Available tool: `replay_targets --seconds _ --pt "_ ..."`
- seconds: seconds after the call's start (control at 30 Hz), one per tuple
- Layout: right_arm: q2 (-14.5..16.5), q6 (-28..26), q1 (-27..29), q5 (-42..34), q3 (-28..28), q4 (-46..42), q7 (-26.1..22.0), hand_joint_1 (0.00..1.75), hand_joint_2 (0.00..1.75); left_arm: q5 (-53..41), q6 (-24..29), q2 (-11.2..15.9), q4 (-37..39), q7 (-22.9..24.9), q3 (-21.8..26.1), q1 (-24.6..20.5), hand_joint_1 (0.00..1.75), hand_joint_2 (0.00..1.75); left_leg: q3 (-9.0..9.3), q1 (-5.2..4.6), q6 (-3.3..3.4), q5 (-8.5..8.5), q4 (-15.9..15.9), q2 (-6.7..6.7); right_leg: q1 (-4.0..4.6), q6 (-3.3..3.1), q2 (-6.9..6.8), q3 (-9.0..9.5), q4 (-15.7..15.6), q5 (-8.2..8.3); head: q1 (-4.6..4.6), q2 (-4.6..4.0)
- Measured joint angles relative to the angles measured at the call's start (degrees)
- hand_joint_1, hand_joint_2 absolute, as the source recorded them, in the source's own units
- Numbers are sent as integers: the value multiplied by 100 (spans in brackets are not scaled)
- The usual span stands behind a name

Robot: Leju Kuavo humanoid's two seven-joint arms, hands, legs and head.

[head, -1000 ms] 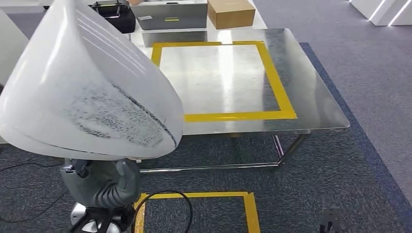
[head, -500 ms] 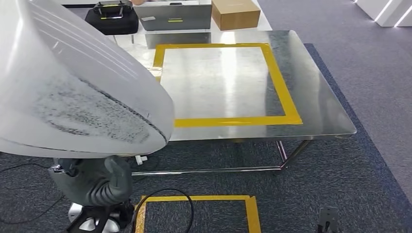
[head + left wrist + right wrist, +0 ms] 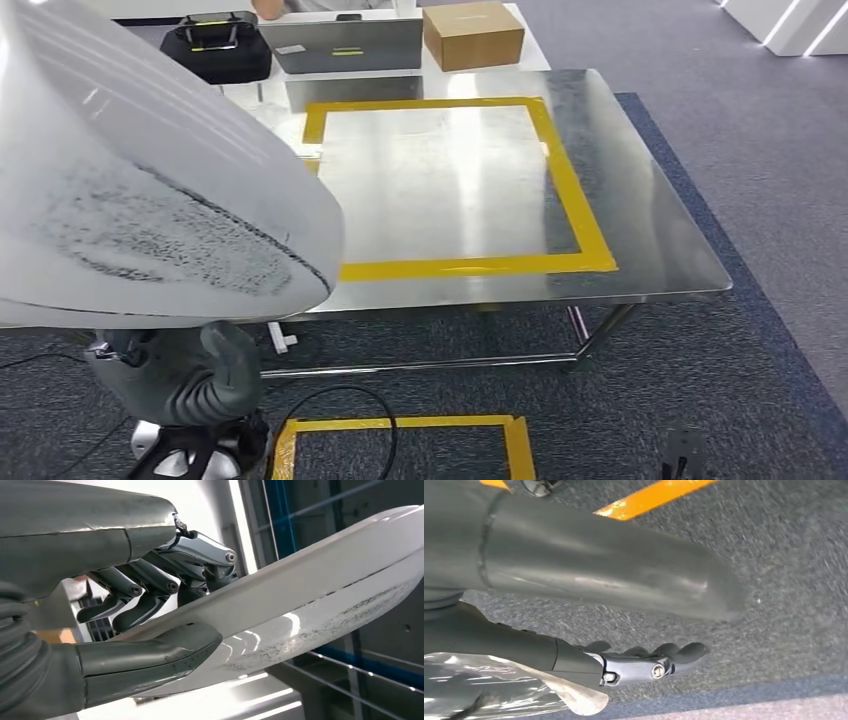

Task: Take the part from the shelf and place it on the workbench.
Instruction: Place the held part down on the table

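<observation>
Left hand [image 3: 150,605] grips the part [image 3: 310,595] — thumb under its edge, darker fingers [image 3: 150,587] curled over the top. The part is a large white curved shell with a speckled dark patch on its face; in the head view it [image 3: 150,180] sits directly above the hand [image 3: 180,375], raised, off the workbench. Beyond the part lies the workbench [image 3: 660,250], a bare steel top with a yellow tape rectangle [image 3: 570,190] marked on it. At the far side of the bench: a cardboard box [image 3: 473,35], a grey case [image 3: 340,45], a black bag [image 3: 222,50].

Right hand [image 3: 644,662] hangs over grey carpet [image 3: 784,580] — fingers stretched out, holding nothing. Yellow floor tape [image 3: 649,497] lies near it.
</observation>
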Motion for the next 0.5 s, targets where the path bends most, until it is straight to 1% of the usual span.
replay_targets --seconds 0.07,0.1,0.13,0.17,0.23,0.27,0.3,0.33,0.37,0.4,0.43,0.47,0.5 --pt "-1 -12 -3 1 -1 -1 -43 0 0 -67 64 15 -21 12 54 -15 175 175 88 20 11 -42 -141 -12 -10 62 -22 8 36 5 -14 0" --pt "0 -24 -11 3 -1 -1 -84 0 0 -139 105 21 -31 35 84 -28 175 175 150 42 15 -41 -188 -18 -8 85 -24 -22 120 -30 -11 0" --pt "0 -36 -26 10 0 -2 -130 0 0 -242 148 29 -39 67 117 -54 175 175 211 66 18 -41 -223 -22 -8 101 -22 -111 286 -105 -2 0" --pt "-1 -43 -45 21 2 -2 -168 0 0 -398 185 39 -43 110 159 -84 175 175 253 79 22 -44 -247 -19 -14 120 -19 -272 549 -213 11 0" --pt "-3 -28 -75 42 7 -2 -193 0 0 -831 216 79 -43 244 274 -184 175 175 268 83 27 -66 -248 -22 -27 161 -20 -724 1191 -420 25 0" --pt "-5 0 -80 55 9 -2 -185 0 0 -1155 218 109 -38 346 347 -275 175 175 273 86 22 -85 -242 -28 -35 179 -21 -919 1392 -432 30 0" --pt "-7 38 -83 75 15 -2 -171 0 0 -1527 219 144 -21 470 425 -413 175 175 284 91 13 -107 -234 -36 -41 194 -21 -1033 1418 -341 34 0" --pt "-8 75 -96 102 23 -2 -151 0 0 -1919 219 176 18 595 499 -594 175 175 304 101 -6 -133 -223 -44 -50 210 -23 -1046 1245 -131 41 0" --pt "-9 102 -116 126 33 -2 -132 0 0 -2241 219 201 80 693 563 -790 175 175 335 112 -33 -166 -210 -50 -62 227 -28 -970 908 150 44 0" --pt "-7 119 -143 145 45 -1 -115 0 0 -2469 219 221 155 762 616 -972 175 175 366 118 -65 -198 -200 -50 -60 239 -32 -876 592 350 46 0" --pt "-5 123 -175 152 57 -1 -101 0 0 -2613 220 237 228 804 659 -1126 175 175 379 115 -102 -228 -185 -46 -51 219 -39 -789 313 446 51 0" --pt "-3 134 -200 155 69 -1 -91 0 0 -2772 222 249 295 855 695 -1248 175 175 380 107 -134 -253 -173 -38 -41 172 -39 -731 158 487 51 0" --pt "-1 160 -216 162 80 -1 -84 0 0 -3045 224 259 370 931 734 -1361 175 175 374 97 -163 -264 -160 -31 -26 105 -39 -713 127 451 48 0"
